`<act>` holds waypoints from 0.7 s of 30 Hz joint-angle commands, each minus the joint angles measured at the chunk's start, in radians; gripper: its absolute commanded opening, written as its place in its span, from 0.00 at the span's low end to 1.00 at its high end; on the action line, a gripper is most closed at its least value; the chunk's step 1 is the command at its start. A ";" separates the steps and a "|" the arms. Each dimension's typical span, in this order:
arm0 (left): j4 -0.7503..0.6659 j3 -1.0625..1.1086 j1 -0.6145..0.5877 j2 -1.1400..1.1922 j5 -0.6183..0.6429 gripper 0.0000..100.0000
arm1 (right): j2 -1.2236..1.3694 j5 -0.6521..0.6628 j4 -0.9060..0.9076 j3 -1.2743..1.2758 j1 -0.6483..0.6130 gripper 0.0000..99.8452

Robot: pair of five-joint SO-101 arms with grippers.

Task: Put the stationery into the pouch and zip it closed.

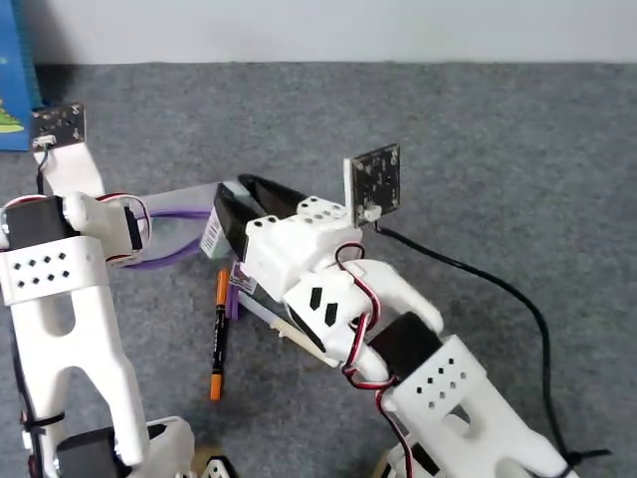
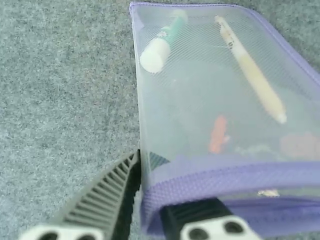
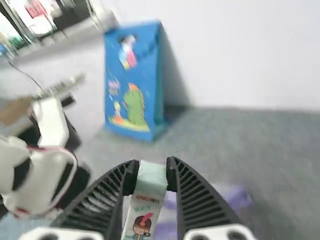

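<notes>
The left claw (image 2: 150, 187) pinches the purple zipper edge of the pouch (image 2: 200, 100) at one corner; the pouch lies on the table (image 1: 498, 149) between the two arms, with a cream pen (image 2: 250, 70) and a white and green tube (image 2: 160, 47) already inside. The right claw (image 3: 150, 170) is pressed on a pale green packet (image 3: 145, 200), close to the pouch's end; an orange pen (image 1: 217, 334) lies on the table beside it, not yet packed. The risk, I think, is at the mouth: only a corner is held, so the opening may be too flat and the packet may catch on the rim and fall outside; a push could also pull the mesh out of the hold; the right arm is near the orange pen and may knock it away.
</notes>
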 commanded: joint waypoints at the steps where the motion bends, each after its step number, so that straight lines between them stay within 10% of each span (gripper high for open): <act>1: -0.008 0.002 -0.008 0.008 0.005 0.01 | -0.031 0.011 -0.217 0.040 -0.007 0.01; 21: -0.011 0.015 -0.009 0.008 0.005 0.01 | 0.248 0.373 -0.872 0.290 -0.122 0.01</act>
